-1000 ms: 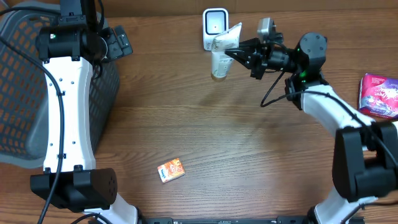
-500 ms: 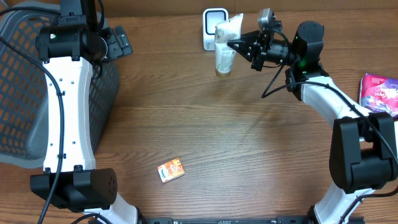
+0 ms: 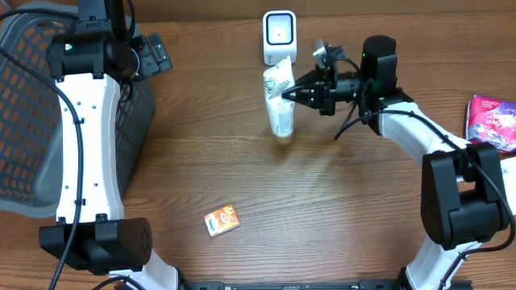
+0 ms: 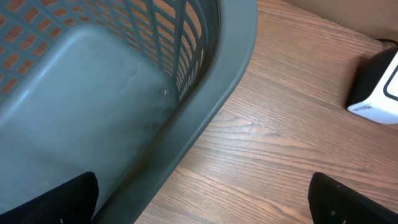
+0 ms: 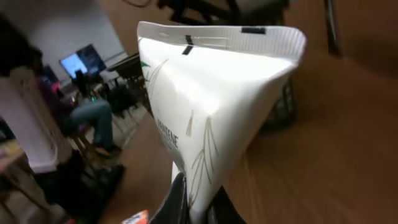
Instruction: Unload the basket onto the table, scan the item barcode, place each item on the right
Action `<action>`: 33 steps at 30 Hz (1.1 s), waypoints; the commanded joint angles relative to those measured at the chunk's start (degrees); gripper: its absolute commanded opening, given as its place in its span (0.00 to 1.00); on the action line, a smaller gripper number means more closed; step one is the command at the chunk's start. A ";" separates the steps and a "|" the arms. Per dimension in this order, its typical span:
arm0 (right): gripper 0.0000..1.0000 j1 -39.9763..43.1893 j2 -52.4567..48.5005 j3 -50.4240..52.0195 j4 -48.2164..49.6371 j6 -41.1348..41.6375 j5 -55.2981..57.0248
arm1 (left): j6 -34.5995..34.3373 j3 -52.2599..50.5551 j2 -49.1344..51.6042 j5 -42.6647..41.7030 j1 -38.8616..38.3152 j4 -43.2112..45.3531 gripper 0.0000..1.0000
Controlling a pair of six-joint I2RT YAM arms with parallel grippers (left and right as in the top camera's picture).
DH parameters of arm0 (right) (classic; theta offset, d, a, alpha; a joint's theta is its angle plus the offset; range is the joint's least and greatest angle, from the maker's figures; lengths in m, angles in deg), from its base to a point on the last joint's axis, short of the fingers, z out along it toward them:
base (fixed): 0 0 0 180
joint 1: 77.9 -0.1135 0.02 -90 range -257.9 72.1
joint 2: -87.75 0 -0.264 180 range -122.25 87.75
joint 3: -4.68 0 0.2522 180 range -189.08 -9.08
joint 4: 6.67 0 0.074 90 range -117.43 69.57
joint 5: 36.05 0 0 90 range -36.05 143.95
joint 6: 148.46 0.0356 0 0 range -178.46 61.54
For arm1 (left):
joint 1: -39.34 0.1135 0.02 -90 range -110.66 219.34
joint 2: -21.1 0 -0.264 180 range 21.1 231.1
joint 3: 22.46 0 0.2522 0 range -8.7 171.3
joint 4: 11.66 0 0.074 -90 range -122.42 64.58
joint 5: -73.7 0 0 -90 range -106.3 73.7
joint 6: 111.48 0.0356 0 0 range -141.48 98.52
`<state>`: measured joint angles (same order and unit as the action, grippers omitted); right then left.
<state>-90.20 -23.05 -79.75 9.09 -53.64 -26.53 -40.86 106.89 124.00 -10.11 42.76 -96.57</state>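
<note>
Right claw [image 3: 292, 93] clenched on white cosmetic tube [image 3: 280, 113], gripped right at its tips | scanner [image 3: 279, 32] near, off to claw's side | tube likely light, squashy, slick: best pinched by the stiff crimp | left claw [image 3: 157, 55] spread wide

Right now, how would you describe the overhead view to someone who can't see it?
The right arm's fingers pinch a white tube, holding it just in front of a small white scanner at the far edge of a wooden table. A grey basket sits at the left, a small orange box near the front, a purple packet at the right edge.
</note>
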 commanded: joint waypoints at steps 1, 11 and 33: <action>0.04 -0.66 1.38 -1.42 12.74 16.87 2.43 | 0.09 -0.04 0.66 -0.26 -0.07 -0.22 1.00; 0.04 -0.87 1.38 -1.40 8.90 30.16 21.31 | 0.07 -0.04 0.66 -0.26 -0.07 -0.20 1.00; 0.54 -7.63 1.40 -1.40 -60.39 45.55 72.19 | 0.07 -0.04 0.66 -0.26 -0.07 -0.22 1.00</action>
<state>-97.59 -22.57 -80.19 -51.13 -7.93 41.31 -40.84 106.87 124.00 -10.11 42.76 -96.59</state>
